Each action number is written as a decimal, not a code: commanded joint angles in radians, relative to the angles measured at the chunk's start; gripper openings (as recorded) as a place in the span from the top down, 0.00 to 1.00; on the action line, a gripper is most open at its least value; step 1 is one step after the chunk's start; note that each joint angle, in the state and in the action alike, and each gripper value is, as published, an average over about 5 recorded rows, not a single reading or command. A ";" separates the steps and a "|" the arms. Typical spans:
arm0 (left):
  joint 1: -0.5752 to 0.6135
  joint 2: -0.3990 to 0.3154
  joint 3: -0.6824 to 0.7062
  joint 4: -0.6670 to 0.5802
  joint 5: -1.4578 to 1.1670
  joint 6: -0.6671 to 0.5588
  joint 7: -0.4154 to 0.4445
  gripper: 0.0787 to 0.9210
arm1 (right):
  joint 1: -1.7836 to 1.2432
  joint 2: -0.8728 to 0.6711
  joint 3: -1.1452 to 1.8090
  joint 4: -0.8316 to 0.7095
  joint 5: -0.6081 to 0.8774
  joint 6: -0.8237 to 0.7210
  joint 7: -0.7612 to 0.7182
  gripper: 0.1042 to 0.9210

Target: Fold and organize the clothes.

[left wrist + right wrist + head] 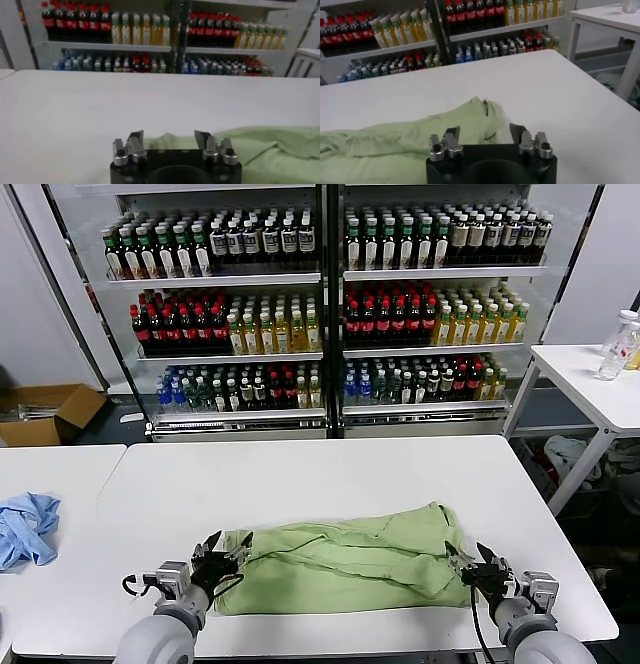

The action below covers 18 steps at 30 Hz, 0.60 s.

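The light green shirt (350,562) lies folded into a long band across the near part of the white table (300,474). Its collar is hidden. My left gripper (222,550) is open at the shirt's left end, holding nothing. My right gripper (468,563) is open at the shirt's right end, also empty. In the left wrist view the shirt (260,150) lies just beyond the open left gripper (169,139). In the right wrist view the shirt (415,137) lies ahead of the open right gripper (485,134).
A light blue cloth (25,529) lies on the adjoining table at the left. Shelves of bottles (320,294) stand behind the table. A second white table (590,384) with bottles is at the far right. A cardboard box (45,414) sits on the floor at the left.
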 commanded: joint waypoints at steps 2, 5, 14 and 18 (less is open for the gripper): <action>0.026 -0.087 0.024 0.066 0.105 0.031 -0.041 0.16 | -0.044 0.005 0.019 0.023 -0.037 -0.001 -0.010 0.13; 0.042 -0.090 0.026 0.063 0.112 0.042 -0.035 0.19 | -0.051 0.003 0.028 0.028 -0.035 -0.001 -0.011 0.12; 0.053 -0.081 0.004 0.052 0.028 0.045 0.010 0.49 | -0.052 -0.002 0.039 0.035 -0.028 0.005 -0.010 0.12; 0.056 -0.063 -0.031 0.051 -0.083 0.040 0.065 0.63 | -0.047 -0.012 0.046 0.034 -0.021 0.008 -0.012 0.12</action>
